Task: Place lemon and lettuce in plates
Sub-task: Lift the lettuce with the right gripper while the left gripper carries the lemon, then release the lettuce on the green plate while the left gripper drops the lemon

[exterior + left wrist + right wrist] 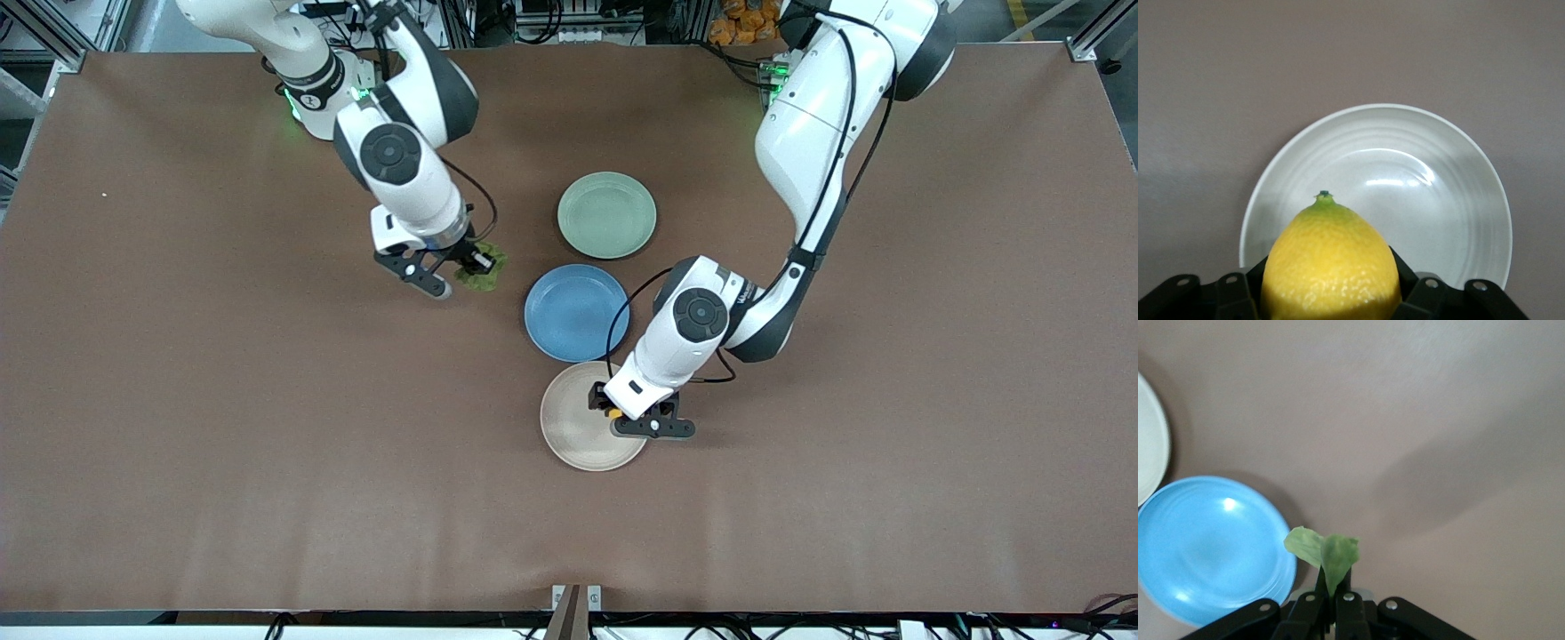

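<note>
My left gripper (613, 413) is shut on the yellow lemon (614, 412) and holds it over the beige-pink plate (573, 431). In the left wrist view the lemon (1331, 260) fills the space between the jaws, nub forward, with the plate (1418, 173) under it. My right gripper (471, 263) is shut on the green lettuce (487, 269) and holds it over bare table, toward the right arm's end from the plates. In the right wrist view the leaf (1325, 552) sticks out of the shut fingers. The mint green plate (607, 215) is empty.
A blue plate (576, 312) lies between the mint green and beige-pink plates, and it is empty. It also shows in the right wrist view (1205, 547), with the beige-pink plate's rim (1151, 447) at the frame's edge. The brown table (267, 444) stretches wide around them.
</note>
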### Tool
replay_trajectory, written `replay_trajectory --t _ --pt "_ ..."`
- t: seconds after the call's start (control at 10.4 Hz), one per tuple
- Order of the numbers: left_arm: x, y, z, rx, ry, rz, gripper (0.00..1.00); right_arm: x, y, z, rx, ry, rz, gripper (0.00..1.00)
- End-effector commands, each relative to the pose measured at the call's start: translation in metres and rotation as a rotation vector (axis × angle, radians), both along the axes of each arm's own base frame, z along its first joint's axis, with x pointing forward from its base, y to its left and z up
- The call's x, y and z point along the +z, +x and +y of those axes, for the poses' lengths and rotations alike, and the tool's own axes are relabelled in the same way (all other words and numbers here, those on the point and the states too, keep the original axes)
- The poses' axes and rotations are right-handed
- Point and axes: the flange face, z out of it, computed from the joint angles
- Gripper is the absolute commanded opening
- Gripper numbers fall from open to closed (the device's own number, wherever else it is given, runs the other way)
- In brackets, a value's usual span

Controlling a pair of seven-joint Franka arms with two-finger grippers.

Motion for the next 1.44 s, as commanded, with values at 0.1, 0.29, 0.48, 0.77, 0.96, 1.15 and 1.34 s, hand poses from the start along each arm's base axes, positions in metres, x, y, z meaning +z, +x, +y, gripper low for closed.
replay_trajectory --t 0.1,0.29,0.48,0.77,0.96,1.15,1.34 --pt "-0.014 -0.001 -0.012 0.040 -0.032 -0.007 0.46 -0.004 -0.010 0.077 -0.083 0.018 0.000 0.00" --pt "-0.025 -0.008 -0.020 0.035 -0.035 -0.013 0.49 -0.021 -0.026 0.121 -0.133 0.023 0.020 0.00" --pt "-0.025 -0.009 -0.021 0.030 -0.030 -0.020 0.82 -0.035 -0.059 0.159 -0.138 0.070 0.012 0.00" --pt "-0.019 -0.009 -0.022 0.014 -0.021 -0.035 1.00 -0.043 -0.096 0.190 -0.156 0.083 0.007 0.00" --pt "-0.003 -0.005 -0.021 0.016 -0.024 -0.055 1.00 -0.053 -0.114 0.204 -0.159 0.087 0.006 0.00" --pt "0.016 0.003 -0.011 0.023 -0.009 -0.056 1.00 -0.063 -0.128 0.212 -0.164 0.083 0.006 0.00" --pt "0.047 0.005 -0.002 0.019 0.030 -0.016 1.00 -0.072 -0.130 0.212 -0.160 0.071 0.011 0.30"
